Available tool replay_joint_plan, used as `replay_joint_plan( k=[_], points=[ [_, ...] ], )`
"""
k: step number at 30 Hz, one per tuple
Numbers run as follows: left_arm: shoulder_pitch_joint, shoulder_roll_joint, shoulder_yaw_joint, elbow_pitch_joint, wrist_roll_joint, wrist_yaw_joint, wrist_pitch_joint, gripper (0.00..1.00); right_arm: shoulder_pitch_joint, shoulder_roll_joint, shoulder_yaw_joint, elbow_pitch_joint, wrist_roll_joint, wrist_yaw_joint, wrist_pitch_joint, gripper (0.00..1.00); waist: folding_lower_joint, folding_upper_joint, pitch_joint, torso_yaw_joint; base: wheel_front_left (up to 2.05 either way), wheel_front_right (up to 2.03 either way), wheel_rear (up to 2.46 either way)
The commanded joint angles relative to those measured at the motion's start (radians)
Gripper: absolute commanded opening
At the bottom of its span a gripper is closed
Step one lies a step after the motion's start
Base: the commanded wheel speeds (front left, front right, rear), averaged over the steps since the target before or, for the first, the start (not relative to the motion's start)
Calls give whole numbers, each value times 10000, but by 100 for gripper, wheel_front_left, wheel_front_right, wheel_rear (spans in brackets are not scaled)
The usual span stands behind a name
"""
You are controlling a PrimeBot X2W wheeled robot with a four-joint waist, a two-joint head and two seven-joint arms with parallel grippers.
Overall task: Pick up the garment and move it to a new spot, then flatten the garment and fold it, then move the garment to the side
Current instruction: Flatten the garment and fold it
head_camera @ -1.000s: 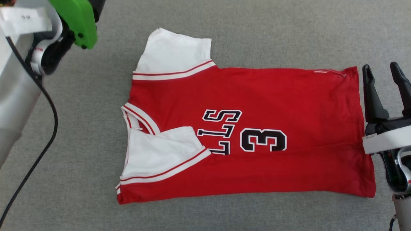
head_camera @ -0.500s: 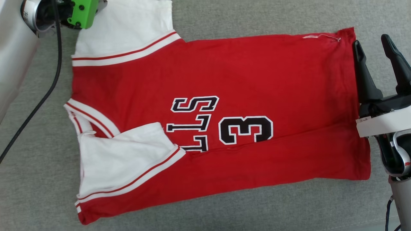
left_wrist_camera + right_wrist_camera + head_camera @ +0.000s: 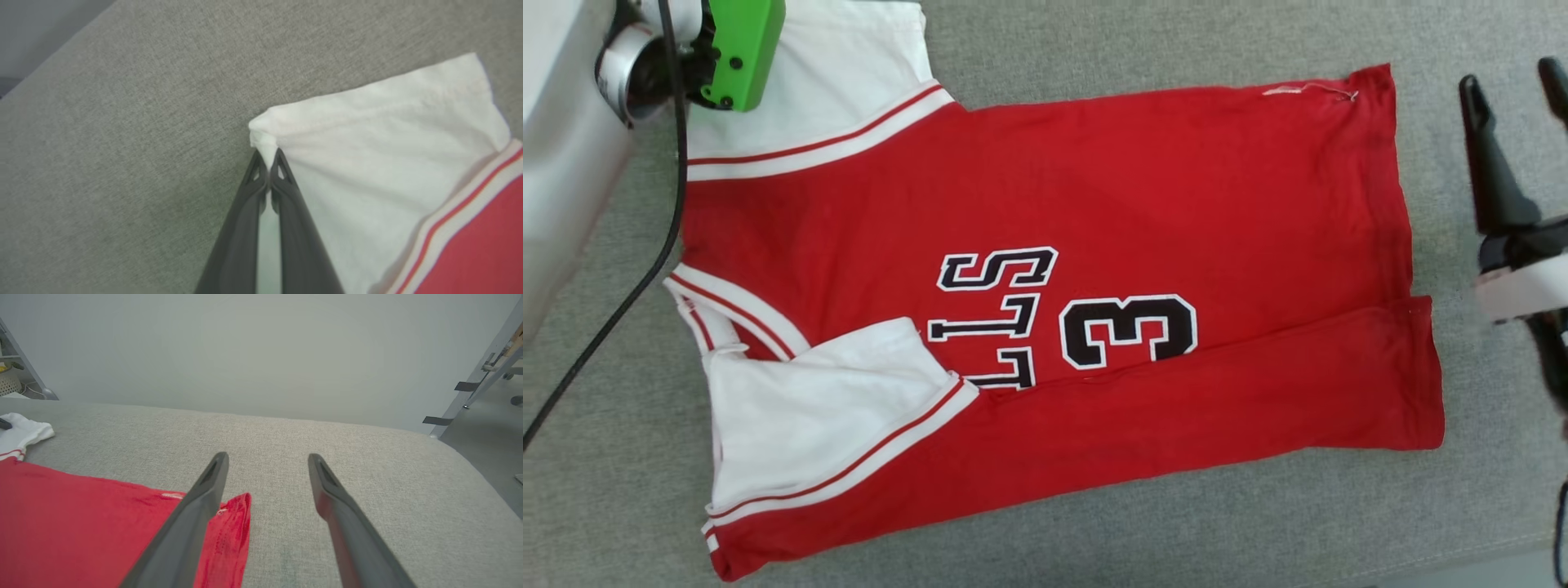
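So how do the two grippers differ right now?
The left gripper is shut, pinching the corner of the garment's white sleeve; the right gripper is open, holding nothing. The left touches cloth; the right stands beside the red hem, apart from it. Both have long dark fingers.

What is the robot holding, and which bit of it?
The left gripper pinches the shirt by a corner of its white sleeve. The right gripper holds nothing.

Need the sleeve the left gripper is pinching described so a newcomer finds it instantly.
The garment, a red jersey, lies on the grey fabric surface. The pinched sleeve is the white one sticking out past its far edge onto the grey, corner shut in the left gripper. The other sleeve is folded in over the red chest, hiding some lettering.
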Motion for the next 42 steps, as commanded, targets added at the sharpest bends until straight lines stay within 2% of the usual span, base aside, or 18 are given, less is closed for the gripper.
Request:
replay_joint_plan(
  k=[1,4,11,15,17,21,29,32,33,34,42],
  points=[
    [384,69,42,30,-229,-23,-268,0,-404,-240,-27,-61,-72,-4,252,100,-1,-1,-511,368,0,0,0],
    [552,53,8,-192,-264,-24,-733,0,-882,-690,37,29,78,-4,1089,100,-1,-1,-859,621,0,0,0],
    [902,-28,-282,-1092,-282,-25,-1704,0,-2230,-2225,1256,893,1057,-4,4413,100,-1,-1,-1345,1262,0,0,0],
    [978,-110,-437,-1518,-238,-26,-2078,0,-2856,-2786,1981,1669,1982,-4,6369,100,-1,-1,-1377,1553,0,0,0],
    [964,-161,-491,-1656,-208,-26,-2210,0,-3105,-2979,2311,2025,2192,-4,7006,100,-1,-1,-1333,1674,0,0,0],
    [874,-260,-585,-1874,-166,-26,-2369,0,-3499,-3058,2906,2708,2454,-4,7630,100,-1,-1,-1155,1867,0,0,0],
    [709,-402,-726,-2029,-112,-26,-2659,0,-3513,-2708,4085,3923,3177,-4,8251,100,-1,-1,-805,2127,0,0,0],
    [751,-397,-798,-1966,-161,-26,-2742,0,-3470,-2712,4465,4090,3314,-4,7986,100,-1,-1,-818,2092,0,0,0],
    [777,-383,-829,-1929,-178,-26,-2785,0,-3502,-2693,4560,4135,3303,-4,7696,40,-1,-1,-865,2062,0,0,0],
    [806,-380,-854,-1894,-193,-26,-2828,0,-3530,-2685,4610,4189,3274,-4,7411,0,-1,-1,-919,2047,0,0,0],
    [1483,-86,-1056,-1874,-365,-26,-3677,0,-3612,-2581,4819,4560,3325,-4,5051,0,-1,-1,-1994,1809,0,0,0]
  ],
)
